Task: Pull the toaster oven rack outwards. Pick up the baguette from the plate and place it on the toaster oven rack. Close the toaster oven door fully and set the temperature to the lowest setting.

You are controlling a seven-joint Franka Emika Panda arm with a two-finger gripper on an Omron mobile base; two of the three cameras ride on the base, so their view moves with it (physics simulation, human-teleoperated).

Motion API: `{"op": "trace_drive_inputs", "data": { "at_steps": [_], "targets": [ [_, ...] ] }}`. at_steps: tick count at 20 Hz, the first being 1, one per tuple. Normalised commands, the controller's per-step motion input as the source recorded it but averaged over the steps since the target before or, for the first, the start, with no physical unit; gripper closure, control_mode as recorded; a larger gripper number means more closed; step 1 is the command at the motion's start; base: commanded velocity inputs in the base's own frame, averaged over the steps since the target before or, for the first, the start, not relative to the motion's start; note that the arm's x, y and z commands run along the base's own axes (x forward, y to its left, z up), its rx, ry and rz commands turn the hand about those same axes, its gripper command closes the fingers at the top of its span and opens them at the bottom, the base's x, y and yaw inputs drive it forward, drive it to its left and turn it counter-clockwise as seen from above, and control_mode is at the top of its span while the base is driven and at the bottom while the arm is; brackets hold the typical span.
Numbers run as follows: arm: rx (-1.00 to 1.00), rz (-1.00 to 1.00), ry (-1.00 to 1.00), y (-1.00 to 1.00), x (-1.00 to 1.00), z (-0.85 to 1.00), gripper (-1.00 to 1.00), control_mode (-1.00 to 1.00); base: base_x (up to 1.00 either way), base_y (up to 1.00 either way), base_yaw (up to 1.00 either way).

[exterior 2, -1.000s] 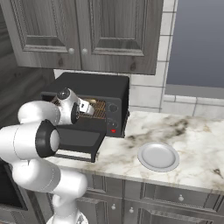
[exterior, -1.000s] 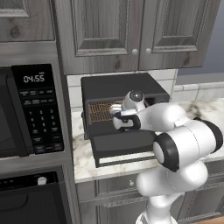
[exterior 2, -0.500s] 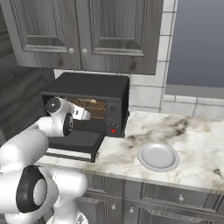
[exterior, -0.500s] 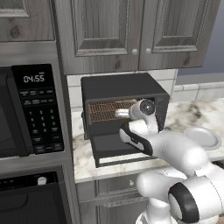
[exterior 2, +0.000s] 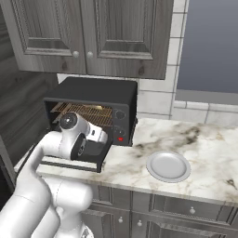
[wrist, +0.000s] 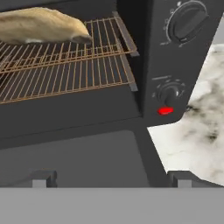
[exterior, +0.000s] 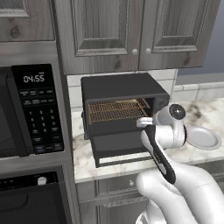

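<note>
Counter [exterior 2: 204, 139]: marble, plate [exterior 2: 168, 166] empty.
Baguette [wrist: 41, 25]: lies on rack [wrist: 65, 65].
Door [wrist: 78, 159]: down.
Gripper [wrist: 111, 181]: tips apart, empty.
Rack: inside the oven, not blocking the door from closing.

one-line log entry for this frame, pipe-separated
phase: close door next | baguette: on toaster oven rack | toaster oven door: down, open | plate: empty | gripper: open, holding nothing, over the door

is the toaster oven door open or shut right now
Open. The dark grey drop-down door lies folded down flat in front of the black toaster oven, leaving the copper wire rack exposed.
</note>
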Motion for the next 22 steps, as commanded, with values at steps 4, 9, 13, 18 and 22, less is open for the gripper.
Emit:
{"op": "trace_drive_inputs", "data": {
  "at_steps": [4,9,13,18,22],
  "targets": [
    [0.01,0.05,0.46,-0.90,-0.26,0.01,-1.00,-1.00,0.00,0.00,0.00],
    [0.00,0.07,0.65,-0.69,0.00,-0.03,-1.00,-1.00,0.00,0.00,0.00],
    [0.00,0.11,0.33,-0.27,0.03,-0.22,-1.00,-1.00,0.00,0.00,0.00],
    [0.00,0.00,0.00,0.00,0.00,0.00,-1.00,-1.00,0.00,0.00,0.00],
    [0.00,0.00,0.00,0.00,0.00,0.00,-1.00,-1.00,0.00,0.00,0.00]
  ]
}}
